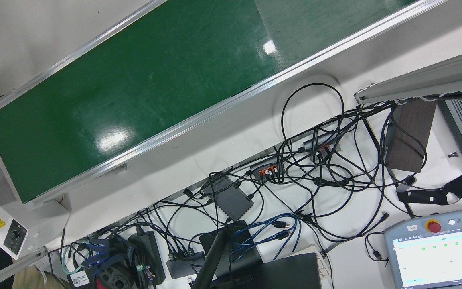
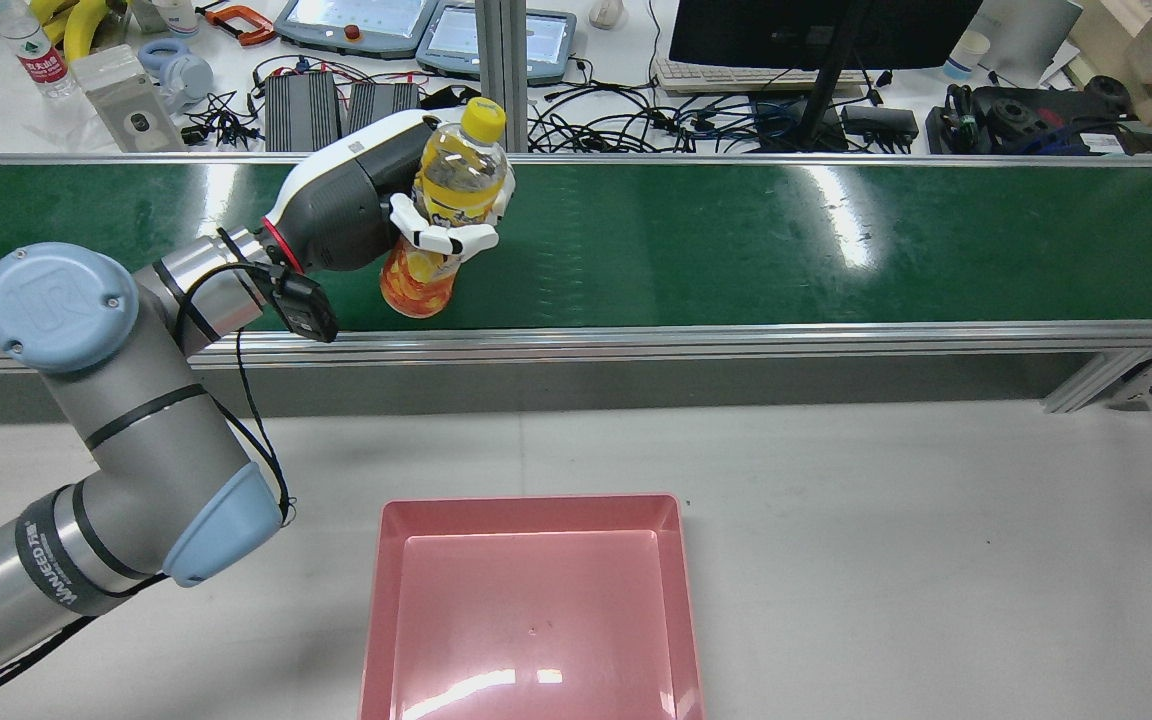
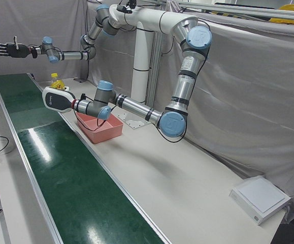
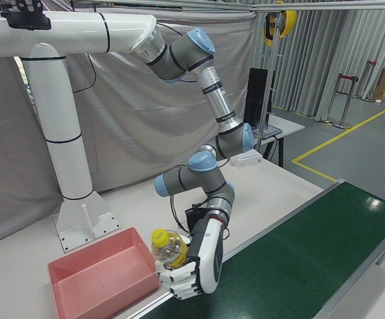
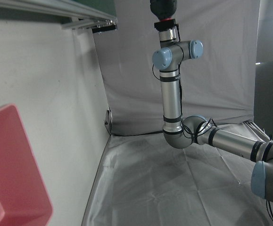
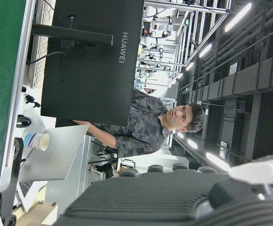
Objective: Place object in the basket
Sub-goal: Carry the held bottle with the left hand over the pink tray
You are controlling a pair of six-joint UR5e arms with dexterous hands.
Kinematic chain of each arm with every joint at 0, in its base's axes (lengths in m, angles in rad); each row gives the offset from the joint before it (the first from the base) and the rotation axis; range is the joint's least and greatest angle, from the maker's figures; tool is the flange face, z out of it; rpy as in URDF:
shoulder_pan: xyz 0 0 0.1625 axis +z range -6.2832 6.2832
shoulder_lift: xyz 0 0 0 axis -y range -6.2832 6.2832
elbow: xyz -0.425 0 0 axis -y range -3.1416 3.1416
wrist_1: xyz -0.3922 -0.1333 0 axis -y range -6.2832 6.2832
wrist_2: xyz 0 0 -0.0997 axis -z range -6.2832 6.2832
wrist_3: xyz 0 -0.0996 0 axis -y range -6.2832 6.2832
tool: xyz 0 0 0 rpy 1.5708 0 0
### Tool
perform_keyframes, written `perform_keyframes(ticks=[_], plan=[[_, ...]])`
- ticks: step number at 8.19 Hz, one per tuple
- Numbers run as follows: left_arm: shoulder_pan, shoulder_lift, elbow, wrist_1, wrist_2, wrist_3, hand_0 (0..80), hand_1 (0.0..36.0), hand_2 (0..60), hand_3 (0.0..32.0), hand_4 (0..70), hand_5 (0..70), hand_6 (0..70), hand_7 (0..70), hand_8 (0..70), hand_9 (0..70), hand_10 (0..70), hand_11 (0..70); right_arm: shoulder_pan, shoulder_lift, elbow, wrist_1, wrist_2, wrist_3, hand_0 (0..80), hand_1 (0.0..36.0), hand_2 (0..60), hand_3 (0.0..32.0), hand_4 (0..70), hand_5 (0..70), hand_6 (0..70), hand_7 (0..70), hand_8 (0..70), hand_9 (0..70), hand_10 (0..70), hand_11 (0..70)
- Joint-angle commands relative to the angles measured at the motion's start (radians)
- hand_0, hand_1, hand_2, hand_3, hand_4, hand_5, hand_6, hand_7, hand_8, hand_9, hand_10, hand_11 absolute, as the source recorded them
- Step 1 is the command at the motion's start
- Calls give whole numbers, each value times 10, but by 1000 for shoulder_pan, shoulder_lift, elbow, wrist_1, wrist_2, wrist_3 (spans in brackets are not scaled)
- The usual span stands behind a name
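White fingers (image 2: pixel 441 236) of the left hand (image 2: pixel 361 205) are wrapped around the middle of a bottle (image 2: pixel 444 210) of yellow drink with a yellow cap, holding it tilted, cap toward the far edge of the green conveyor belt (image 2: pixel 736 240) and its orange base toward the near rail. In the rear view the bottle hangs over the left part of the belt, and whether its base touches the belt cannot be told. In the right-front view the same hand (image 4: pixel 191 269) shows its white back with the fingers curled below, and the bottle (image 4: pixel 167 248) sits behind it, just beside the belt's near edge. The left arm (image 2: pixel 116 400) reaches across the grey bench (image 2: pixel 886 520) from its near left corner. A pink basket (image 2: pixel 533 610) lies on the bench near its front edge, roughly in the middle, well apart from the bottle, with nothing in it. In the left-front view the right hand (image 3: pixel 4 49) is raised high beyond the far end of the belt, its fingers spread wide and holding nothing. Beyond the belt's far rail lie tangled cables (image 2: pixel 636 115), a monitor (image 2: pixel 816 30) and teach pendants (image 2: pixel 356 22). A person (image 6: pixel 145 125) stands behind the monitor in the right hand view.
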Motion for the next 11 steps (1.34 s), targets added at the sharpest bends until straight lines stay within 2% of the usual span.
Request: perform_keyframes(ticks=[1, 3, 5, 7, 8, 11], plan=[[134, -70, 0, 26, -2, 11, 586, 163, 472, 0, 700, 700, 700, 700, 700, 700, 700, 700, 0, -1, 0, -1, 0, 0, 0, 0, 0, 0, 0, 0, 0, 0, 0, 0, 0, 0], [200, -128, 0, 26, -3, 11, 589, 155, 452, 0, 700, 700, 700, 700, 700, 700, 700, 700, 0, 1, -1, -1, 0, 0, 0, 0, 0, 0, 0, 0, 0, 0, 0, 0, 0, 0], [206, -122, -4, -6, -2, 16, 584, 145, 413, 0, 700, 700, 700, 700, 700, 700, 694, 700, 0, 1, 0, -1, 0, 0, 0, 0, 0, 0, 0, 0, 0, 0, 0, 0, 0, 0], [267, -63, -4, -56, 0, 43, 576, 128, 359, 0, 700, 700, 700, 700, 700, 700, 679, 700, 0, 1, 0, -1, 0, 0, 0, 0, 0, 0, 0, 0, 0, 0, 0, 0, 0, 0], [295, -35, -2, -62, 0, 86, 569, 121, 342, 0, 700, 700, 700, 700, 700, 700, 673, 700, 0, -1, -1, 1, 0, 0, 0, 0, 0, 0, 0, 0, 0, 0, 0, 0, 0, 0], [302, 83, -3, -158, 1, 102, 558, 104, 276, 0, 700, 700, 700, 700, 691, 700, 635, 700, 0, 1, 0, -1, 0, 0, 0, 0, 0, 0, 0, 0, 0, 0, 0, 0, 0, 0]])
